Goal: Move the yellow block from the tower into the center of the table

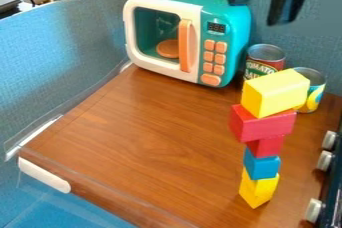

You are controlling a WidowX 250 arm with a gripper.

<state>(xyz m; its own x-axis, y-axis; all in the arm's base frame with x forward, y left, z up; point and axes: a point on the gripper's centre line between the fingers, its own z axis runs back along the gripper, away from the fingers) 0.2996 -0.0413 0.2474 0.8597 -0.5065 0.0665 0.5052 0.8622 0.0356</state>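
Observation:
At the top edge, right of the middle, the black gripper (pixel 262 2) hangs open, its two fingers apart with nothing between them. Below it and somewhat to the right stands a tower of stacked blocks on the brown table (pixel 147 137). A large yellow block (pixel 275 93) lies on top, slightly turned, over a wide red block (pixel 264 124). Under these come a smaller red block (pixel 267 147) and a blue block (pixel 261 165). Another yellow block (pixel 257 189) forms the base. The gripper does not touch the tower.
A teal and white toy microwave (pixel 167 37) stands at the back. Two cans, one red-labelled (pixel 264 64) and one with a blue and yellow label (pixel 315 92), are just behind the tower. Knobs (pixel 324 161) line the right edge, and a blue partition (pixel 60 57) borders the left.

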